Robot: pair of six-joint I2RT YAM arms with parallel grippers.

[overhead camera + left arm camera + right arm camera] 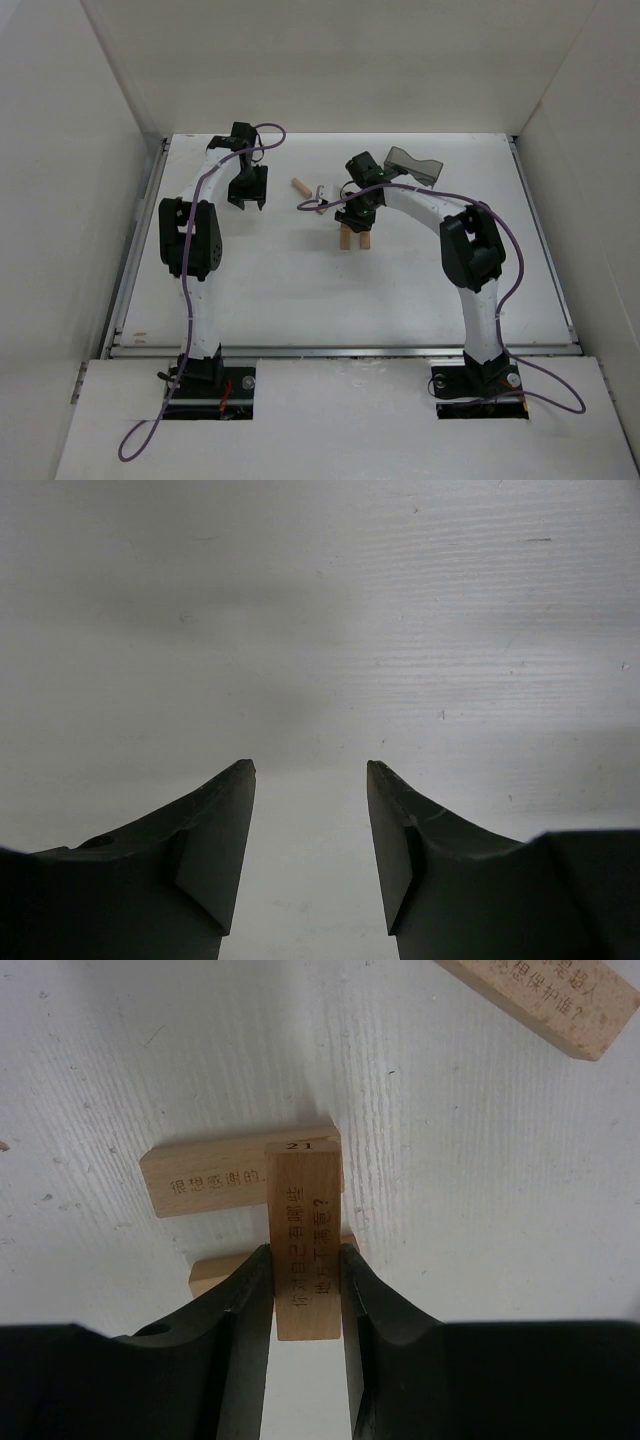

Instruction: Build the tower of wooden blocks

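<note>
Grips one wood block [305,1260] by its long sides in the right jaws, which are closed firmly on it with the printed face up. Holds it crosswise over the first base block [205,1182] and the second base block [215,1273], close to one end of the pair, evidently to begin the tower's second layer at right angles to the first. Cannot tell from the right wrist view whether the held bar already rests on the two below or hangs just above them.

Pinches the bar on its nearer half and leaves the far end free, probably so the end can be lined up with the edge of the first base block. Relies, it seems, on the two base bars lying parallel with a gap between them, which gives a crossing bar two supports.

Places the tower [345,238] near the middle of the tabletop [300,300], just in front of the grey bin [415,165] and partly hidden under the right wrist in the top view.

Leaves a loose block [299,187] flat between the two arms, apart from the tower, likely stock for a later layer. Shows another bar [545,1000] at the corner of the right wrist view, possibly the same one.

Hangs the left jaws well apart from the tower, pointed down at the tabletop, parted with nothing between them, presumably parked out of the way. Calls next for a square, gentle set-down, since a skewed one could push the base bars apart.
</note>
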